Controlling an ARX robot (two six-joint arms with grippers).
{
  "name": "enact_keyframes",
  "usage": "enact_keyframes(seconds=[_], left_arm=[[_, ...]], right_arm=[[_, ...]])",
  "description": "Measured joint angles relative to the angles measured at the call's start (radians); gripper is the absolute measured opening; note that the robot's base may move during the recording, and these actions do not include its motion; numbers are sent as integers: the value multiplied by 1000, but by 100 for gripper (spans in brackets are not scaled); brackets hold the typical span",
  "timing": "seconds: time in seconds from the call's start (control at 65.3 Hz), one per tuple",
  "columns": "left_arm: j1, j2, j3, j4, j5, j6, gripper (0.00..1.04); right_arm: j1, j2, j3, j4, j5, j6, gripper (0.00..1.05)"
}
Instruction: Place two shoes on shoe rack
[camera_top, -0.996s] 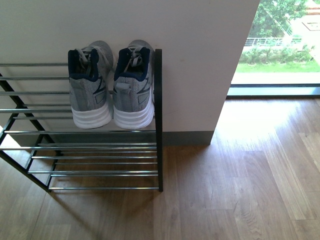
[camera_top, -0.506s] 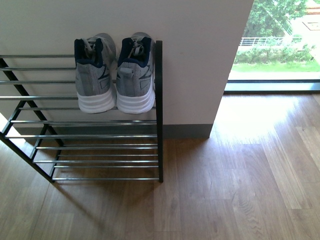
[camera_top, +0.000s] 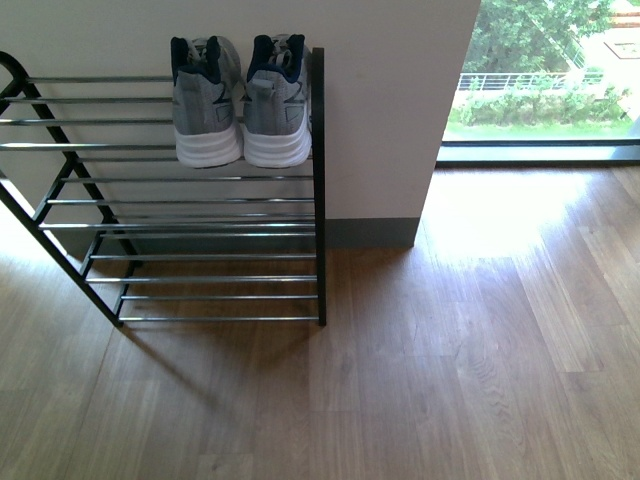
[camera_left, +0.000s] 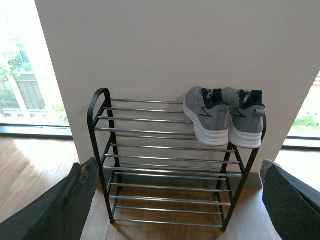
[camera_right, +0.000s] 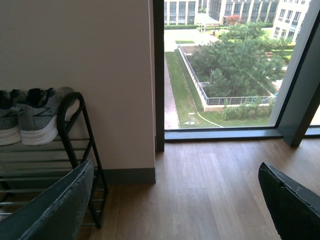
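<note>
The shoe rack (camera_top: 318, 200) is sitting farther away than before, the two shoes (camera_top: 210, 110) resting at its top right corner, the left gripper (camera_left: 177, 164) and right gripper (camera_right: 175, 166) gaping wide, empty.

Front cam looked steeply down from robot's body at floor (camera_top: 450, 350), shoe rack (camera_top: 318, 200) upper left, mid-range. L wrist cam faced rack head-on, further back, slightly above. R wrist cam faced window (camera_right: 225, 65), catching only rack's end. All 3 shared rack + shoes (camera_top: 210, 110).
</note>
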Motion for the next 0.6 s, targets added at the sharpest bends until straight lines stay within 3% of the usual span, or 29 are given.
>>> enact_keyframes(seconds=[0.598], left_arm=[[0,0,0,0,0,0,95]], right_arm=[[0,0,0,0,0,0,96]])
